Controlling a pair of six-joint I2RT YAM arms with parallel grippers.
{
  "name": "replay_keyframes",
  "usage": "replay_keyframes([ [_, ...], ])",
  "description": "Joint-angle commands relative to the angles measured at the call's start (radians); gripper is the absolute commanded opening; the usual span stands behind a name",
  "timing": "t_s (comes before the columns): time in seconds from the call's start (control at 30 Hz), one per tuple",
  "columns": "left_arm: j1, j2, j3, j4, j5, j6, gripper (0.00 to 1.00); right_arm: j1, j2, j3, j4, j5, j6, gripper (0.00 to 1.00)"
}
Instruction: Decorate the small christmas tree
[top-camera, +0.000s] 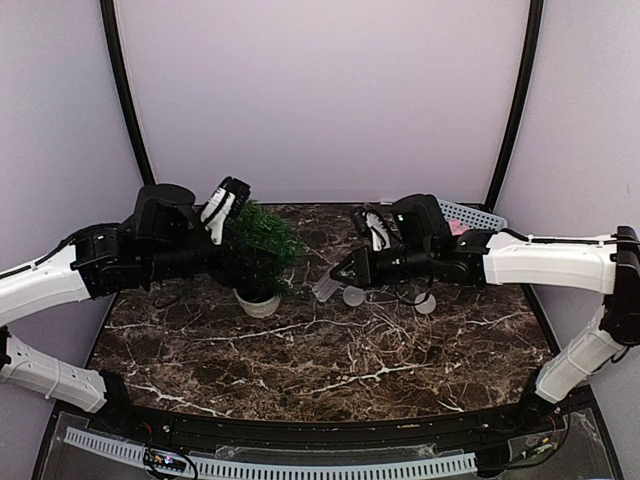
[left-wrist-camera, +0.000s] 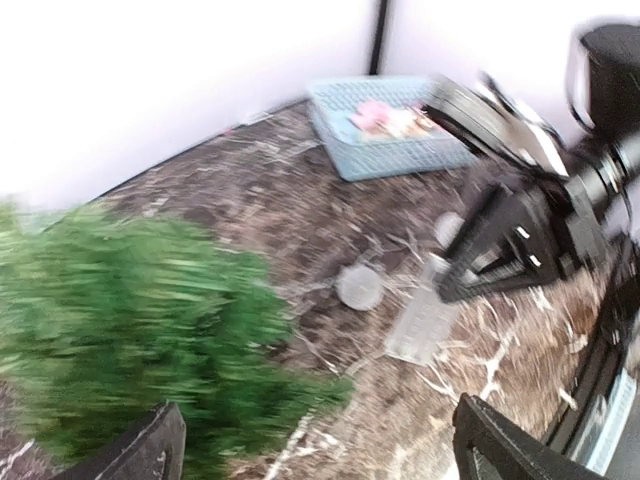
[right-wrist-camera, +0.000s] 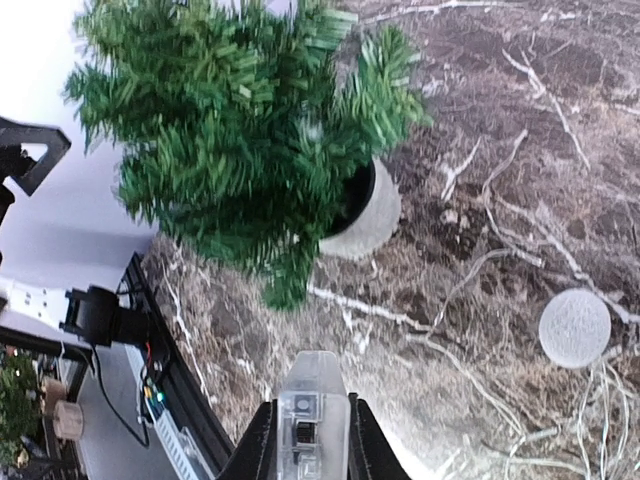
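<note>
**Desk** (top-camera: 330, 350): dark marbled top.
**Small christmas tree** (top-camera: 262, 240): upright, left of centre toward the far side, in a white pot (top-camera: 258, 303). Probably light and easily tipped, with soft, springy branches. Best steadied by the pot, not the needles.
**Basket** (top-camera: 470, 214): far right.
**Left end effector** (left-wrist-camera: 315, 425): fingers spread wide, empty, beside the tree.
**Right end effector** (right-wrist-camera: 310, 415): clamped on a clear plastic piece (right-wrist-camera: 310, 380).
**White ball** (top-camera: 353, 296): loose on the desk, right of the pot.
</note>
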Motion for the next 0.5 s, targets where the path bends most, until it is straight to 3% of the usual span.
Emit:
replay_keyframes([
  [0.0, 0.191, -0.067, 0.007, -0.120, 0.011, -0.101, 0.97, -0.010, 0.051, 0.002, 0.204, 0.098, 0.031, 0.09],
  [0.23, 0.374, -0.095, -0.087, -0.087, 0.194, -0.107, 0.99, -0.010, 0.193, 0.069, 0.294, 0.132, 0.032, 0.08],
  [0.47, 0.421, -0.072, -0.150, -0.022, 0.316, -0.099, 0.99, -0.005, 0.291, 0.097, 0.401, 0.141, 0.086, 0.08],
])
